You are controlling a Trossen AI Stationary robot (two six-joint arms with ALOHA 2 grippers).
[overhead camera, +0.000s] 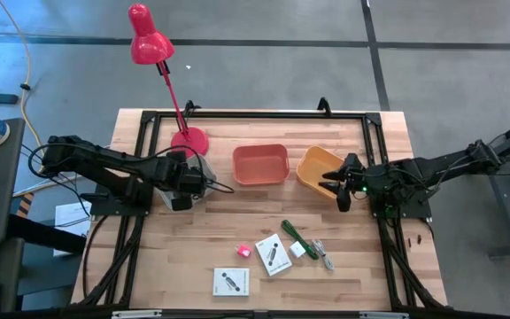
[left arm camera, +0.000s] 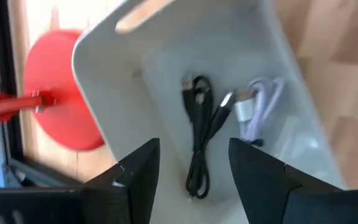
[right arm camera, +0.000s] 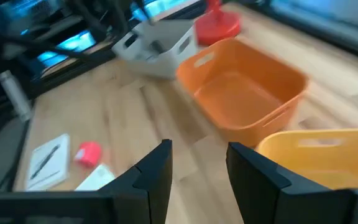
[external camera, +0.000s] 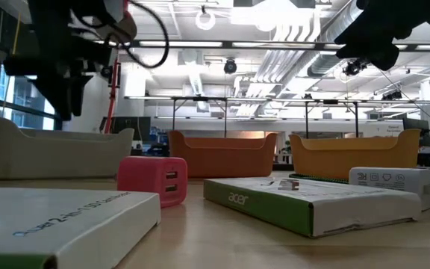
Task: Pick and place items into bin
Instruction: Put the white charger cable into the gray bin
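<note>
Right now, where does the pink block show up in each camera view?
High view: pink block low centre, left of the tilted white card.
Low view: pink block left of centre, before the orange bin.
Left wrist view: not in it.
Right wrist view: lower left.
Shared landmark: the orange bin.

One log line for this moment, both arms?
left gripper: open over white bin, black cable inside | right gripper: open, empty, above yellow bin

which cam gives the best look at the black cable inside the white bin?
Left wrist view: it looks straight into the white bin, and the black cable lies coiled on its floor beside a pale cable, between the open left gripper fingers. High view: arm hides it. Low view: only the bin's wall. Right wrist: too blurred.
</note>
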